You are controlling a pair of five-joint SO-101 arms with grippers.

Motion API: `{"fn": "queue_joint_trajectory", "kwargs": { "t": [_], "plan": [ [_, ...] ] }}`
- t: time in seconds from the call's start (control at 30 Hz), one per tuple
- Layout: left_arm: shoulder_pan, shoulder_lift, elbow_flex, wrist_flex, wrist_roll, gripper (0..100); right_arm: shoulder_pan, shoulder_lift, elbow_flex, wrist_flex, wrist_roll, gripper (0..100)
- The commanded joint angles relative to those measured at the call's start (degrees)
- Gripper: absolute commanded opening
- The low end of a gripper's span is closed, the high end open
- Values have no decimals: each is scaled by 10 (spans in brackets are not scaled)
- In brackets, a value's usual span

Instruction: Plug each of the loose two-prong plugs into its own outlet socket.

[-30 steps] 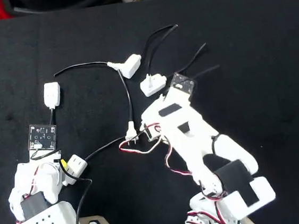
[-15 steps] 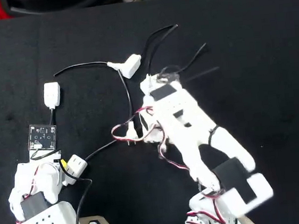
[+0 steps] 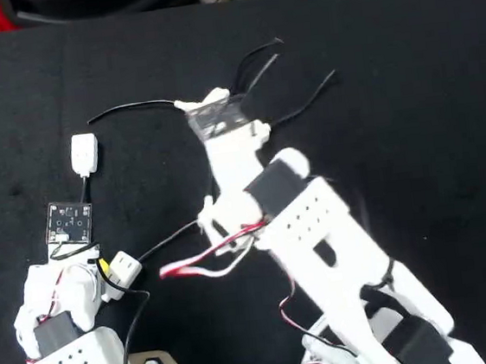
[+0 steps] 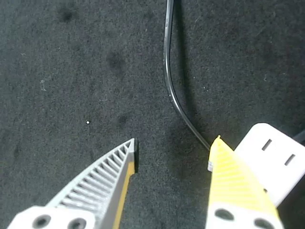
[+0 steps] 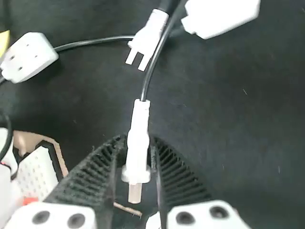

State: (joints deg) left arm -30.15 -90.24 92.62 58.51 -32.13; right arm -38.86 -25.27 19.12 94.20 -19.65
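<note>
Nearest, the left gripper (image 4: 176, 142) sits with jaws open, a white socket (image 4: 272, 153) just beside its yellow finger. Beyond it, the right gripper (image 5: 138, 140) has lifted well up off the table (image 3: 424, 85), jaws clamped on a plug (image 5: 138, 119). With one plug apparently in hand, seating it in a socket comes next.

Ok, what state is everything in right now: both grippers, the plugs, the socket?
Right gripper: shut on a plug.
Held plug: clamped between the fingers, not in any socket.
Second plug: lying loose, prongs bare.
Left gripper: open, holding nothing.
Socket by the left gripper: both slots empty.
</note>
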Motion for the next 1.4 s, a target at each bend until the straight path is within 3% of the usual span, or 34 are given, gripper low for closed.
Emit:
{"fn": "queue_joint_trajectory", "kwargs": {
  "t": [0.0, 0.4, 0.53, 0.67, 0.9, 1.37],
  "plan": [
    [8, 1, -2, -8, -4, 249, -17, -7, 5, -52, 44, 11],
    [8, 1, -2, -8, -4, 249, -20, -116, -181, 1, 105, 11],
    [8, 1, -2, -8, -4, 249, -18, -99, -156, 13, 103, 11],
    [8, 1, -2, -8, -4, 249, -18, -29, -29, -36, 103, 11],
    [8, 1, -2, -8, -4, 249, -18, 133, 173, -222, 104, 11],
    [8, 1, -2, -8, -4, 249, -20, 445, 104, -246, 106, 12]
  ]
}}
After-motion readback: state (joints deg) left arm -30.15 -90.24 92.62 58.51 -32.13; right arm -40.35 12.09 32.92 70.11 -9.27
